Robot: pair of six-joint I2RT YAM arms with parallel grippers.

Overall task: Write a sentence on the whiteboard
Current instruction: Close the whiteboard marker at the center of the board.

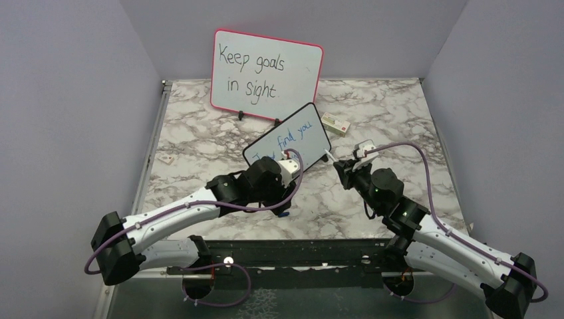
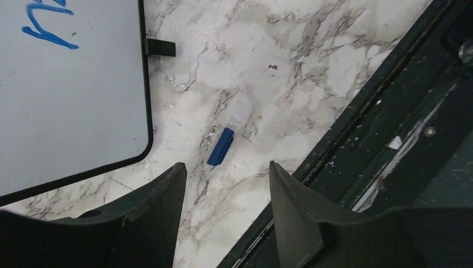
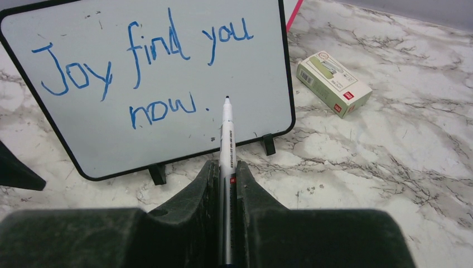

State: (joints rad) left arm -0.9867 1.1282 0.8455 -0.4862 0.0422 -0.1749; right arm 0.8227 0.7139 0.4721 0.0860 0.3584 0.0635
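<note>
The right gripper (image 3: 226,167) is clamped on a white marker (image 3: 227,128), whose barrel runs up between the two fingers and ends in a dark tip. The tip points at the whiteboard (image 3: 251,84), just right of the last full stop. We cannot tell whether it touches the surface.

The sentence (image 3: 150,56) is in blue, slanted letters on two lines: "Joy find you" above, "now." below. The black-framed board stands tilted on its small black feet (image 3: 158,174) on the marble table (image 3: 390,167).

To the board's right, close beside it, lies a small green-and-white box (image 3: 333,84). Behind the board, in the top view, stands the pink-framed board (image 1: 266,70) with black handwriting.

The left gripper (image 2: 226,170) is spread wide and holds nothing. It hovers at the whiteboard's lower rounded corner. On the marble just beyond its fingertips lies a blue cap (image 2: 221,146) — clear of both fingers and of the board.
</note>
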